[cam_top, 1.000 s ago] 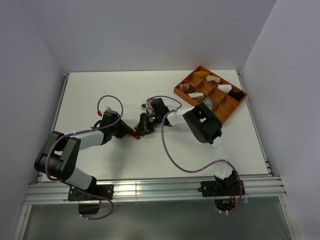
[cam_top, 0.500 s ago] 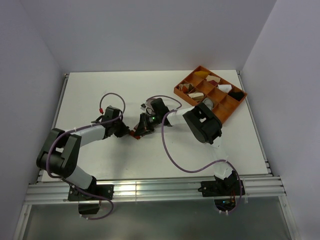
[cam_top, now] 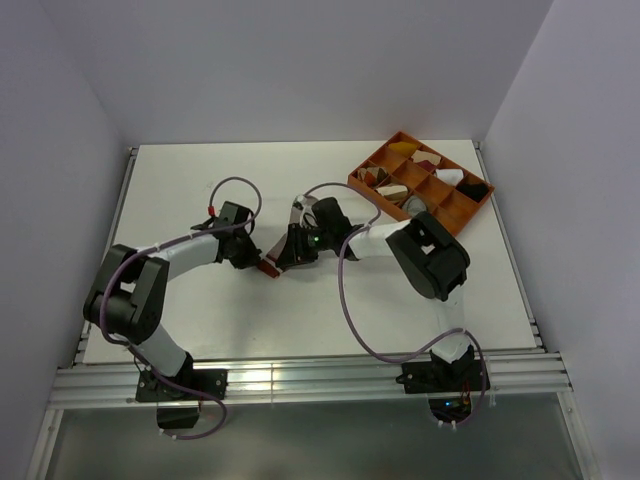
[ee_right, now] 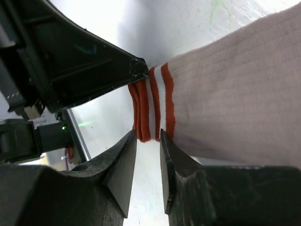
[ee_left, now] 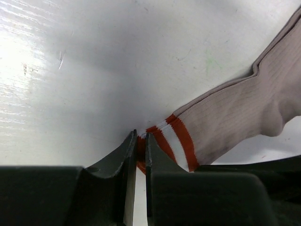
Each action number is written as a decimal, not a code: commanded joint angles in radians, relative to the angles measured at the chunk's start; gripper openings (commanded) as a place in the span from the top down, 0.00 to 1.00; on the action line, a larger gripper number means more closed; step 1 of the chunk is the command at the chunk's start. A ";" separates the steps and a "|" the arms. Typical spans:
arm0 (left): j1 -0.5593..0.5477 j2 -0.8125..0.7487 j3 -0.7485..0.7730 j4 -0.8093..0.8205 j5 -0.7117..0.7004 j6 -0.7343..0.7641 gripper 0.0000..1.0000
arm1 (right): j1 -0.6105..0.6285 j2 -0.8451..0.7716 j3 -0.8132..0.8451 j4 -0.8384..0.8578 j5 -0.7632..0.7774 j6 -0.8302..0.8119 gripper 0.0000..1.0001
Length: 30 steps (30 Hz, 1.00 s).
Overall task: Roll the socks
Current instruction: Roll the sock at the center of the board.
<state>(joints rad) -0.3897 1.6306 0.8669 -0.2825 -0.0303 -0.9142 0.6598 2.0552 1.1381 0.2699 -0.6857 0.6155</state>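
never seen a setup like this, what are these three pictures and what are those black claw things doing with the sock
These are two robot arms bolted at the near edge of a white table. The wide picture comes from a fixed camera above and behind them. The other two come from small cameras on each arm's wrist, so each shows its own black fingers up close.

On the table lies a pinkish-tan sock with red and white cuff stripes. An orange divided tray of small cloth bundles sits at the far right.

The left pincer is nearly shut, pinching the edge of the sock's red cuff. The right pincer is at the same cuff from the other side, its fingers slightly apart around the red edge; whether it grips is unclear.
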 commanded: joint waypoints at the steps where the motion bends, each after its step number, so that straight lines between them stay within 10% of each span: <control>1: -0.012 0.020 0.052 -0.064 -0.040 0.046 1.00 | 0.015 -0.072 -0.055 0.126 0.069 -0.010 0.65; 14: -0.029 0.084 0.129 -0.132 -0.028 0.071 1.00 | 0.144 -0.222 -0.288 0.400 0.400 -0.197 0.41; 30: -0.029 0.081 0.153 -0.169 -0.022 0.080 1.00 | 0.254 -0.182 -0.278 0.399 0.592 -0.376 0.43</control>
<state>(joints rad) -0.4129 1.7035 0.9863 -0.4198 -0.0502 -0.8539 0.9020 1.8557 0.8318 0.6357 -0.1463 0.2897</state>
